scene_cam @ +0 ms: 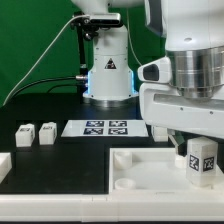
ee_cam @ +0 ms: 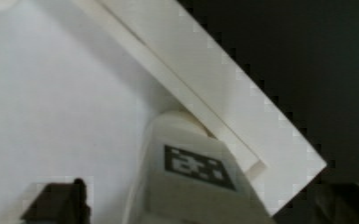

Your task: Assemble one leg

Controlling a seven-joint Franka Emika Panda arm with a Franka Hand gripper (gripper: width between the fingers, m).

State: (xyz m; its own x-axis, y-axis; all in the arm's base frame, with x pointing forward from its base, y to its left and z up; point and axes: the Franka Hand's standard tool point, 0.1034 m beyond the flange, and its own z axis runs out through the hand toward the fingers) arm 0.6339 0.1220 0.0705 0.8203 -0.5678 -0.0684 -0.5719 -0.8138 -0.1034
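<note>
A white leg with black-and-white tags stands upright in the large white tray, at its corner on the exterior view's right. My gripper hangs right over it, with a finger on each side. In the wrist view the leg sits between my gripper's dark fingers. A gap shows on both sides of the leg, so the jaws stand open around it. The tray's rim runs diagonally past the leg. Two more legs lie at the exterior view's left.
The marker board lies behind the tray, in front of the arm's base. Another white part shows at the exterior view's left edge. A cable runs along the back.
</note>
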